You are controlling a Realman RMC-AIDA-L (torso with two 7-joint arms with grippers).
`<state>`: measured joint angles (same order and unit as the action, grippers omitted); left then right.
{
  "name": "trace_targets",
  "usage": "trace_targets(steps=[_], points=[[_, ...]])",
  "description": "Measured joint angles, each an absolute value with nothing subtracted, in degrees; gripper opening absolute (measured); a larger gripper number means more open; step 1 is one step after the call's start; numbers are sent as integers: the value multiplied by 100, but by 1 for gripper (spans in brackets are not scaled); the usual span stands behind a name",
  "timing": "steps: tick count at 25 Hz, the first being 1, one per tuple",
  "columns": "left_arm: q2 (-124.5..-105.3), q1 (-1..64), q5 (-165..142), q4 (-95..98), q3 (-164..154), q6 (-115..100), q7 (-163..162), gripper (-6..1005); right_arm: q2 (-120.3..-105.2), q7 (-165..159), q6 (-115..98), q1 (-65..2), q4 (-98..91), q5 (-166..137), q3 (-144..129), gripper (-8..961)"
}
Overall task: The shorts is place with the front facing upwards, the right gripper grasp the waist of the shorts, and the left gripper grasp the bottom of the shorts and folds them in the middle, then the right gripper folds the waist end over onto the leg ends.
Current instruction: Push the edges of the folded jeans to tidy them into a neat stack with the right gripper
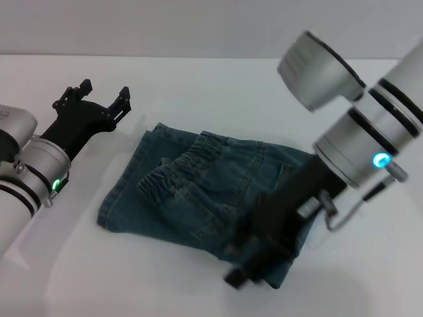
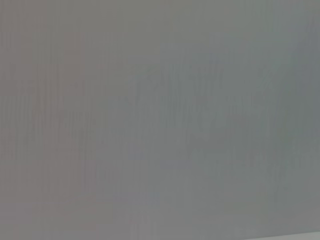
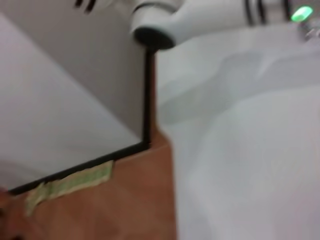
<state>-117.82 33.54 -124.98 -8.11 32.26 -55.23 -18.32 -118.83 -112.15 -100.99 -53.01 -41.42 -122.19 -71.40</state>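
Now the shorts (image 1: 198, 191) lie folded on the white table (image 1: 198, 86), a little to the right of its middle, as a compact blue denim bundle. The gathered elastic waist (image 1: 192, 162) sits on top, turned toward the left side of the bundle, and it shows as two puckered bands, one just behind the other. The left gripper (image 1: 99, 99) hovers over bare table to the left of the shorts, near them but not touching — its two black fingers are spread apart with nothing between them. Its silver wrist carries a small green light (image 1: 56, 185). The right gripper (image 1: 254, 264) is low at the near right corner of the shorts, its dark body lying across the denim; I cannot tell if its claw is clenched or released, because it is blurred there. The right arm (image 1: 370, 132) comes down from the upper right. The left wrist camera gives only a plain grey surface. The right wrist camera looks away from the shorts — it shows white cloth (image 3: 250, 150), a brown floor (image 3: 125, 200) and a part of the other arm (image 3: 200, 20).
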Motion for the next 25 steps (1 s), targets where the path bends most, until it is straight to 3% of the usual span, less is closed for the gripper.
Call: trace_targets(steps=[8,25], points=[[-11790,3334,-12497,-855,3226,-5515,-1829,798,-11855,-11350,-10546,-5109,-3910,-12722,-7140,559],[-11795,3316,-12507,-891,3215,-5460,-1875,798,-11793,-11393,-9477,-4889,-3738,-13151,-6991,559]])
